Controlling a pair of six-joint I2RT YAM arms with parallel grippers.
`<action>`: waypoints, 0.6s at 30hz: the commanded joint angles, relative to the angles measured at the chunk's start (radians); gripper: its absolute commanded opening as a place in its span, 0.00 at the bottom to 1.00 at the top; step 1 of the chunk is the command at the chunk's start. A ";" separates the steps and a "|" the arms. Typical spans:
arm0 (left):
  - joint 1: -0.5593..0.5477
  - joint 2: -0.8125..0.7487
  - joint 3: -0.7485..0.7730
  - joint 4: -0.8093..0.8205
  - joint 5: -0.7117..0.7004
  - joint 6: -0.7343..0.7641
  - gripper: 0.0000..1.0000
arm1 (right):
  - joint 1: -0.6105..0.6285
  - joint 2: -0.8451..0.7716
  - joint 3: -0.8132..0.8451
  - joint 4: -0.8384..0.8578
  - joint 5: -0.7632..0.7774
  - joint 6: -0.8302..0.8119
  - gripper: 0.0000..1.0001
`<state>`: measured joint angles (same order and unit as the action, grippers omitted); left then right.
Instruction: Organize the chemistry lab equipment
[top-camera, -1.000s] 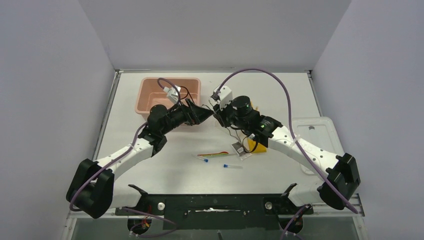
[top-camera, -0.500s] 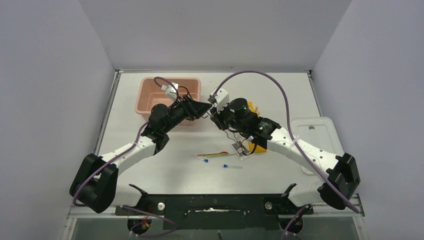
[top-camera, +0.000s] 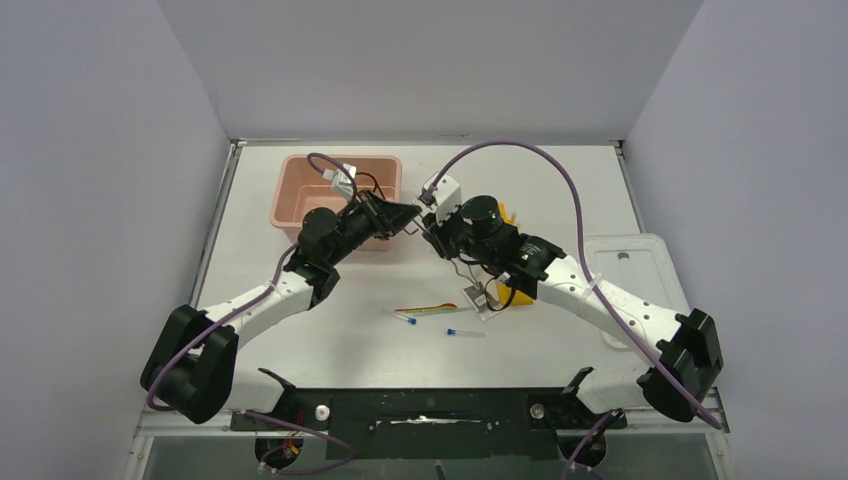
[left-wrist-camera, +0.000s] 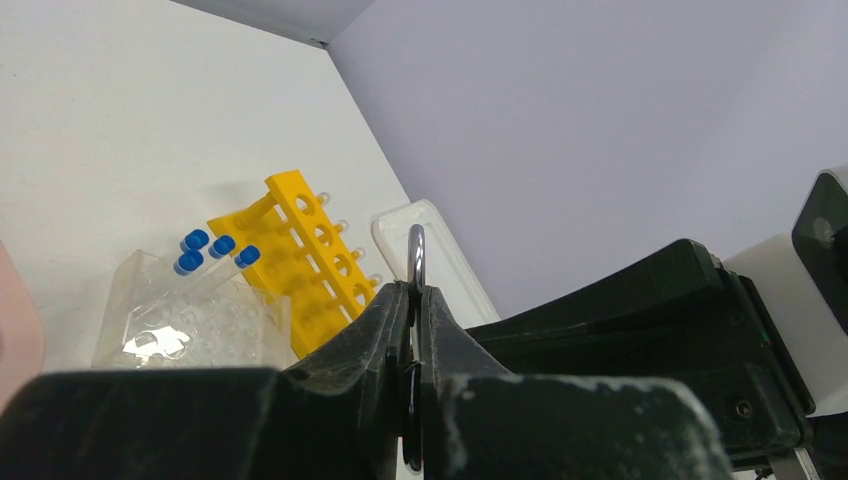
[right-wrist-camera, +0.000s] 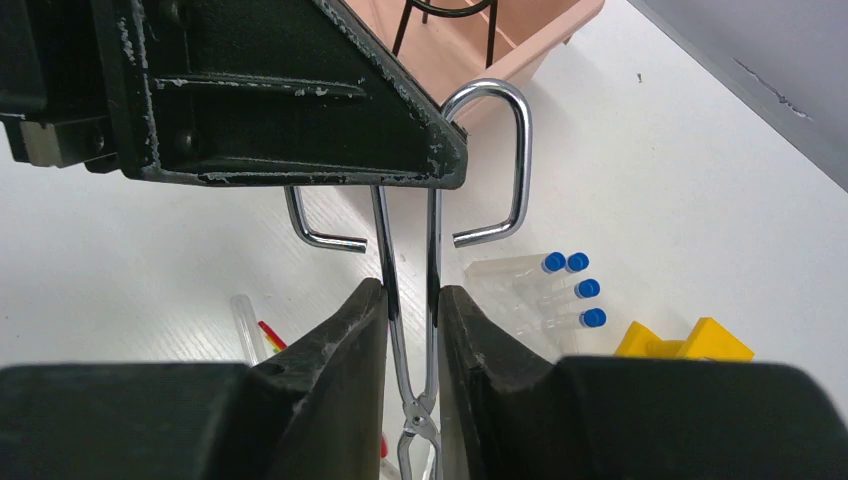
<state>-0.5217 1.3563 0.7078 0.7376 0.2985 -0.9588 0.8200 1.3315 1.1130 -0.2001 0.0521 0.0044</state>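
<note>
L gripper (left-wrist-camera: 412, 300) rose slightly | clamps metal tongs (right-wrist-camera: 433, 240) loop | R gripper (right-wrist-camera: 405, 296) clamps shafts

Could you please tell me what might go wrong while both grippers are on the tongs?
Left gripper and right gripper both clamp the tongs, so either arm pulling away early could bend or wrench them. The two grippers sit close and could collide. Dropped tongs might hit the tube rack.
</note>
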 joint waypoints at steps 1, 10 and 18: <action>0.033 -0.026 0.034 0.066 -0.022 -0.014 0.00 | 0.006 -0.054 0.016 0.057 0.028 -0.008 0.29; 0.318 -0.135 0.074 0.030 0.061 -0.078 0.00 | -0.015 -0.138 -0.029 0.031 0.071 -0.006 0.65; 0.586 -0.156 0.102 -0.036 0.162 -0.017 0.00 | -0.100 -0.206 -0.080 0.033 0.026 0.003 0.66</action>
<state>0.0097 1.2140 0.7582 0.6823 0.3809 -1.0138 0.7563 1.1603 1.0485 -0.1993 0.0940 0.0067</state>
